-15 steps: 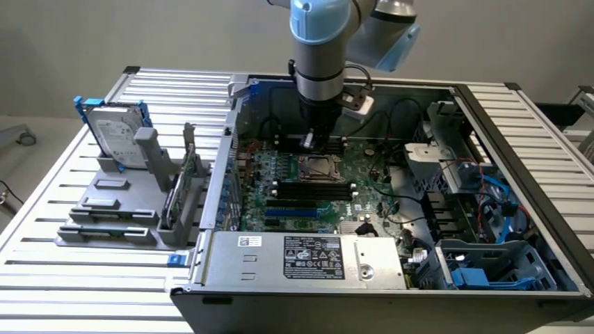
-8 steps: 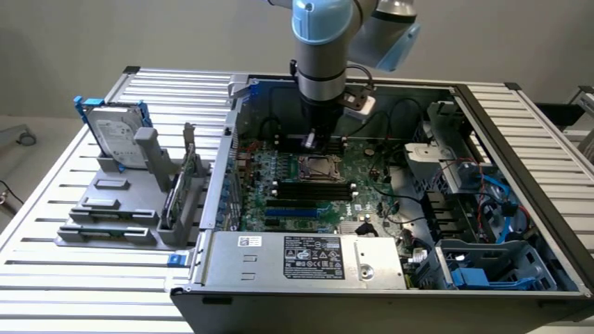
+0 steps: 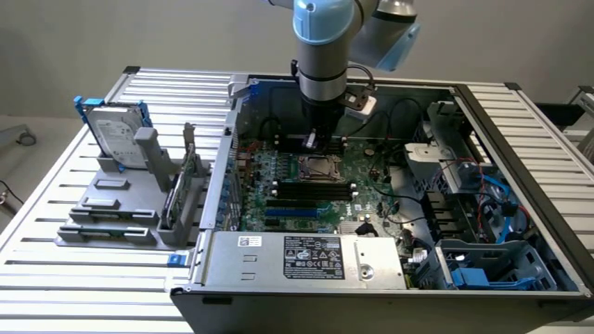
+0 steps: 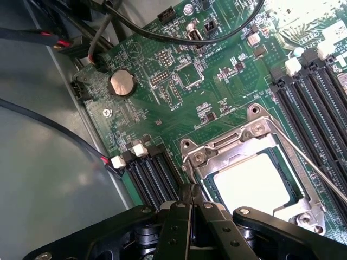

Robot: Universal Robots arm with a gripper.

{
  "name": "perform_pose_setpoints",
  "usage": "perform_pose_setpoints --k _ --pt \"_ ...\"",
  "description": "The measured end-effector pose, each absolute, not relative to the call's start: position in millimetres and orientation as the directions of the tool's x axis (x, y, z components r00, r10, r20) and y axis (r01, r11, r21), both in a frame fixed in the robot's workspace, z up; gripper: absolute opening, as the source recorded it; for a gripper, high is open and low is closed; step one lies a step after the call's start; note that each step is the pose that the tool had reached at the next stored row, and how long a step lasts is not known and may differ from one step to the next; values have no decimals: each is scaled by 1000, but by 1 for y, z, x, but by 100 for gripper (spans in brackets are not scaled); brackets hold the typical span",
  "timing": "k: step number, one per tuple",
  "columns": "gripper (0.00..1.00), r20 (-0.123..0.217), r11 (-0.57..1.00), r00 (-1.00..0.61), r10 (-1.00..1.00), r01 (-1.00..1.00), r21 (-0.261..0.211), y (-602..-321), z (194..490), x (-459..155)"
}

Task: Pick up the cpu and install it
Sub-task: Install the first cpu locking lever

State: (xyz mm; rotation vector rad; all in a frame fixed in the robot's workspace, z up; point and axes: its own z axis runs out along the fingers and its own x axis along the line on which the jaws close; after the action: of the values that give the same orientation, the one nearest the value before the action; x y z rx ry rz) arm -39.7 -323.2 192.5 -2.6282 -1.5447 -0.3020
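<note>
Claw [image 4: 192, 190] seemingly just beside seated cpu [image 4: 255, 185]

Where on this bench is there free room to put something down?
The slatted table is bare in front of the grey fixture and behind the hard drive. Another bare strip runs along the computer case on the exterior view's right. Inside the case is crowded: the gripper hangs close to the cpu, cables alongside.

Slatted metal table [image 3: 65, 278], open computer case [image 3: 297, 313] standing on it — grey parts rack [image 3: 130, 209] just beside
</note>
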Motion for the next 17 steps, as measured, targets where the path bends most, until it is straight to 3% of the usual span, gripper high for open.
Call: perform_pose_setpoints --k 17 --pt "11 204 -490 476 855 872 18 -326 193 -37"
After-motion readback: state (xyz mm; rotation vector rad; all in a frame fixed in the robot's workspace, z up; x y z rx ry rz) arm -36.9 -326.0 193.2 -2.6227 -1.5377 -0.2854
